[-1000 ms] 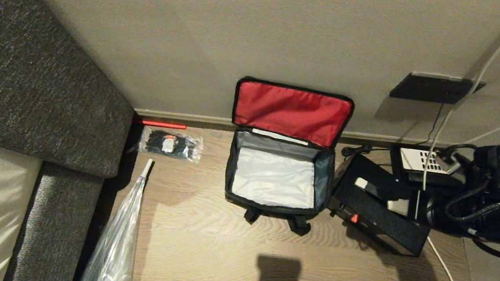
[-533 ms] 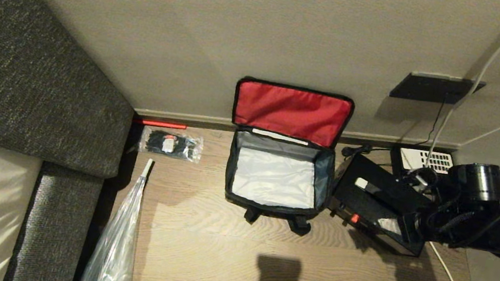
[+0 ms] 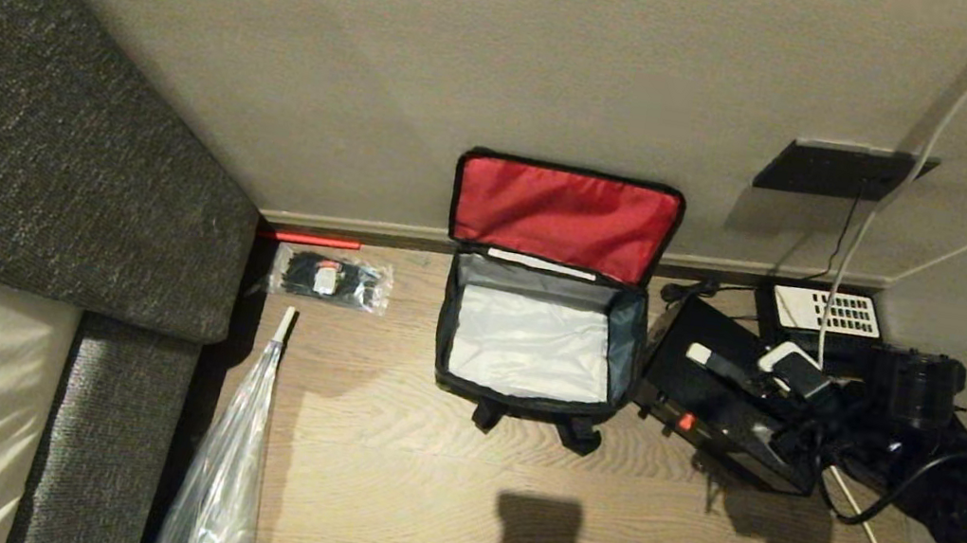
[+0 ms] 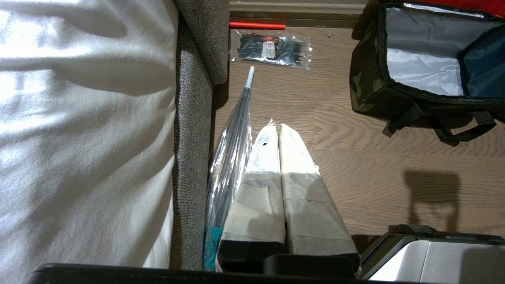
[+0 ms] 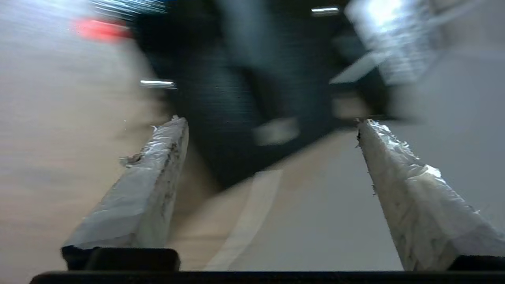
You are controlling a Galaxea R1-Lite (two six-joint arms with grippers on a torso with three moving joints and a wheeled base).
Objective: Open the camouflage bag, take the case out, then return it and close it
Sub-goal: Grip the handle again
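With its fingers spread wide and empty, the right gripper [image 3: 796,395] hung over the case [image 3: 728,399] lying on the floor just beside the open camouflage bag [image 3: 535,346], so it should straddle the case's edge squarely before closing.

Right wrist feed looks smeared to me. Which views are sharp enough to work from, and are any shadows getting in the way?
Right wrist view: motion-blurred; only the right hand's taped fingers read clearly. Head view: sharp; a boxy shadow lies on the floor in front of the camouflage bag, not covering it. Left wrist view: sharp, bag interior brightly lit.
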